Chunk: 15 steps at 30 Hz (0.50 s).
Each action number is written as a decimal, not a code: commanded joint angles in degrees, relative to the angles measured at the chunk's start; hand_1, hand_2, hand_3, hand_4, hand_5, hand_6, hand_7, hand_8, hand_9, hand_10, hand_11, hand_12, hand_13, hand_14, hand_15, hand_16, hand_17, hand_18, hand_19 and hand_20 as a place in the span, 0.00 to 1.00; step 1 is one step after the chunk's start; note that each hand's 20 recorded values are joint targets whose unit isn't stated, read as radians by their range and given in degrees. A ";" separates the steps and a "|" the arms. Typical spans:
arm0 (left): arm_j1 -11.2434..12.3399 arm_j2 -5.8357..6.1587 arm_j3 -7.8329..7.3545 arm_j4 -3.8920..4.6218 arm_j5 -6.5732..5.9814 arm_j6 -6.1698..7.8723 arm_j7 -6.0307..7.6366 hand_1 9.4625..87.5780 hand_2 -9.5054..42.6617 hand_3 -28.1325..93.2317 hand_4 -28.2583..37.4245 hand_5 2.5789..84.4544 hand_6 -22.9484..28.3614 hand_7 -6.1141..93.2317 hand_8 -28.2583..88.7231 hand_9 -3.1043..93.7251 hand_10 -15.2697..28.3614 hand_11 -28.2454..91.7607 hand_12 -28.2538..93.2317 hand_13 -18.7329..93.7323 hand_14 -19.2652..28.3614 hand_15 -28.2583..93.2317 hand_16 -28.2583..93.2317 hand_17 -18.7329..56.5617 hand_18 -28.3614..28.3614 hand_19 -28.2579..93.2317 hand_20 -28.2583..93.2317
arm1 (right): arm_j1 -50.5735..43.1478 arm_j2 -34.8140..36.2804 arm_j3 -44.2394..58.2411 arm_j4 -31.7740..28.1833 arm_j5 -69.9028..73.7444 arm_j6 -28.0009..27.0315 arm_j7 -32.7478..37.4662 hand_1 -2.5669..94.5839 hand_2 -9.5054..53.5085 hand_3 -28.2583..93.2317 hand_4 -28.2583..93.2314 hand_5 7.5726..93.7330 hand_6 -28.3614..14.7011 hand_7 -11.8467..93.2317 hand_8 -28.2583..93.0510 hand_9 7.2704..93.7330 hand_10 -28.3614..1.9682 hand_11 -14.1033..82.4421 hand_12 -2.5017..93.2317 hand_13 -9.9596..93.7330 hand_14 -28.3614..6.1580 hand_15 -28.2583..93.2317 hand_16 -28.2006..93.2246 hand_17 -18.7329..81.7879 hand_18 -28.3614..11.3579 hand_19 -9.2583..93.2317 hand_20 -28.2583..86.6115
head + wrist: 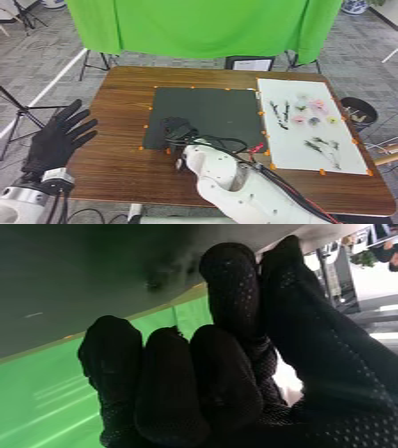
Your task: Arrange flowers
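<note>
Flowers [317, 105] lie on the white sheet [282, 150], at right of the tabletop [115, 170], well apart from the right hand [180, 131]. Its fingers, near the black mat [209, 106], are curled shut; the left hand's [53, 137] are spread.

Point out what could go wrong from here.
The pink flowers lie close to other stems on the white sheet, so picking one might drag its neighbours. Black cables loop over the dark mat behind the right hand and could snag when it moves.
</note>
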 commanded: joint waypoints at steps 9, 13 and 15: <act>-0.08 -0.03 0.57 0.01 0.53 -0.44 -0.55 0.17 0.01 0.78 0.00 0.26 0.49 0.24 0.16 0.25 0.59 0.33 0.40 0.32 0.73 0.41 0.25 0.10 0.92 0.53 0.31 | 0.82 -0.52 0.48 0.74 -5.22 -3.35 2.92 0.38 0.00 1.00 0.13 0.76 0.58 0.60 0.42 0.91 0.75 0.91 0.68 0.87 0.59 0.95 0.60 0.65 0.14 1.00 0.87; 1.22 -0.84 0.01 -0.51 0.69 0.08 -0.21 0.17 0.01 0.78 0.00 0.26 0.49 0.24 0.16 0.25 0.59 0.33 0.40 0.32 0.73 0.41 0.25 0.10 0.92 0.53 0.31 | 0.98 0.74 2.56 -3.25 -6.64 -3.06 3.16 0.34 0.01 0.98 0.12 0.73 0.59 0.61 0.42 0.90 0.74 0.92 0.69 0.86 0.57 0.95 0.61 0.64 0.13 1.00 0.87; 2.01 -1.27 -0.54 -0.88 0.77 0.11 -0.27 0.17 0.02 0.78 0.00 0.26 0.49 0.24 0.16 0.25 0.59 0.33 0.40 0.32 0.73 0.41 0.25 0.10 0.92 0.53 0.31 | 0.31 1.25 5.70 -7.36 -1.47 -5.44 4.55 0.31 0.03 0.97 0.11 0.72 0.60 0.62 0.42 0.89 0.73 0.92 0.70 0.85 0.56 0.95 0.61 0.63 0.12 1.00 0.87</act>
